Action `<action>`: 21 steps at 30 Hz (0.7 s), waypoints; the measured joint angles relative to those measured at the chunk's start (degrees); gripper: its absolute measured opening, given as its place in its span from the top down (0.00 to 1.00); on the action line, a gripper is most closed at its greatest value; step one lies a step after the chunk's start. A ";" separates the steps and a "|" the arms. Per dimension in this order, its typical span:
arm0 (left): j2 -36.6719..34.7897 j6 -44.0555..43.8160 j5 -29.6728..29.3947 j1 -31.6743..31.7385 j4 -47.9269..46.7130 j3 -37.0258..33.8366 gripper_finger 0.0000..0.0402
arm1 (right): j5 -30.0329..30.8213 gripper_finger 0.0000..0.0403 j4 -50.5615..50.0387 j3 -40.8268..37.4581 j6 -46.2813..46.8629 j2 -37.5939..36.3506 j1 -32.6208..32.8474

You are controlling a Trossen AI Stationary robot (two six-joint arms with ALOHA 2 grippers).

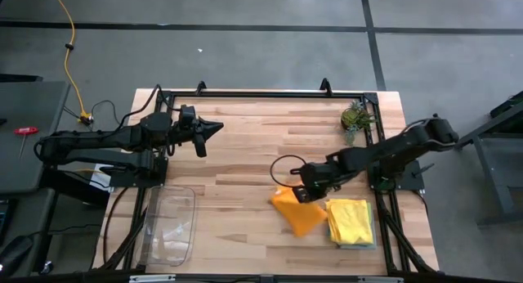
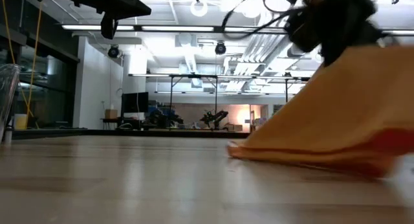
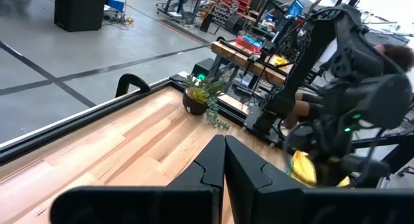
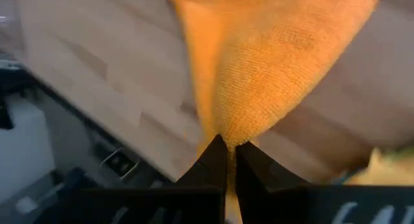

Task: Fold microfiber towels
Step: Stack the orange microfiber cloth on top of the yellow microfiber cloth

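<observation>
Nearest the low camera: orange towel (image 2: 336, 120), one corner lifted off the table (image 1: 245, 144), the rest draped down onto the wood. Pinched at that raised corner by the right gripper (image 1: 304, 190), jaws clamped together on the cloth, fabric fanning out from the fingertips (image 4: 217, 153) in the right wrist view. From above, orange towel at about 5 o'clock from table centre, touching the stack beside it. Stack at about 4 o'clock: yellow towel (image 1: 351, 218) on top, a teal edge (image 1: 364, 245) peeking out beneath; other colours in the pile cannot be told.

Clear plastic tray (image 1: 170, 226) at about 8 o'clock, near the table's front-left corner; contents not certain, only faint pale reflections inside. Small spiky green plant (image 1: 355, 117) in a dark pot at about 2 o'clock, by the back-right corner, well apart from the towels.

Left gripper (image 1: 214, 129) at about 10 o'clock, hovering above bare wood, jaws pressed together on nothing, pointing toward the plant.
</observation>
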 joint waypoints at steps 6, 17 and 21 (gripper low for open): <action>0.01 2.20 -0.01 -0.02 0.02 -0.01 1.00 | 2.95 1.00 -1.64 0.00 8.97 -6.43 5.22; 0.01 3.20 -0.01 -0.02 0.02 -0.01 1.00 | -0.47 1.00 -11.22 0.00 16.68 -14.04 13.22; 0.01 3.63 0.00 -0.02 0.04 -0.01 1.00 | -1.53 1.00 -12.77 0.00 16.45 -17.23 15.00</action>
